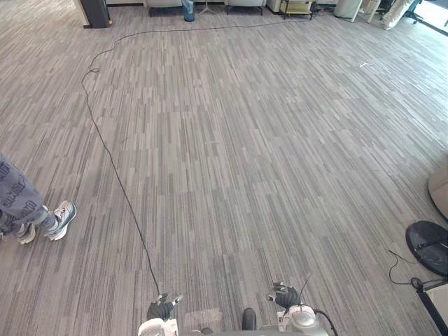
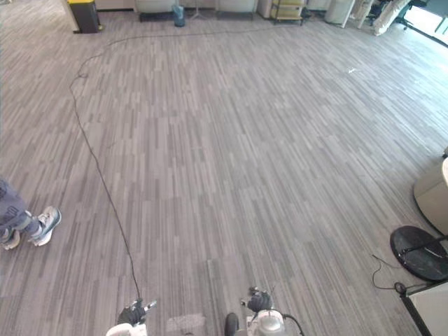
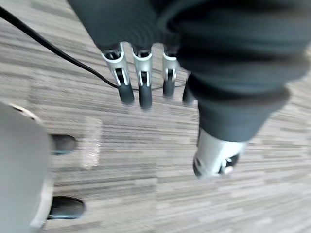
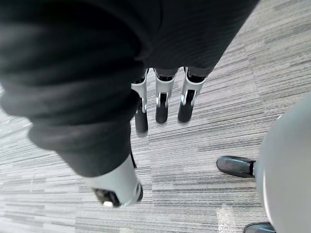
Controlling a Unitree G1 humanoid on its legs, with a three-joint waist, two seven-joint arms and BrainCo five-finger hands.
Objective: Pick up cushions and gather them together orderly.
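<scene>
Left eye view: open grey carpet floor (image 1: pixel 245 140). The left hand (image 1: pixel 160 308) sits at 6 o'clock and the right hand (image 1: pixel 285 298) just toward 5 o'clock, both low and near the body. A person's shoe (image 1: pixel 61 219) and trouser leg are at 9 o'clock. A pale rounded shape (image 1: pixel 441 190) is cut off by the edge at 3 o'clock, with a black round base (image 1: pixel 428 245) at 4 o'clock beside it. Cushions: I cannot place any for sure; the pale shape might be one.

Right eye view: same scene, but more of the pale rounded shape (image 2: pixel 432 192) shows here. It has a tall side wall, so it could equally be furniture. There is also a yellow-topped bin (image 2: pixel 84 14) at 11 o'clock.

Left wrist view: fingers (image 3: pixel 125 82) are straight and spread, the thumb (image 3: pixel 214 155) is apart from them, and nothing is held above the carpet. The eye views are too small to show this.

Right wrist view: fingers (image 4: pixel 163 102) hang straight down, also empty.

Judged step: searching or approaching, with no pick begun. The next move calls for turning or walking toward 3 o'clock to find a cushion, then reaching with both hands open.
</scene>
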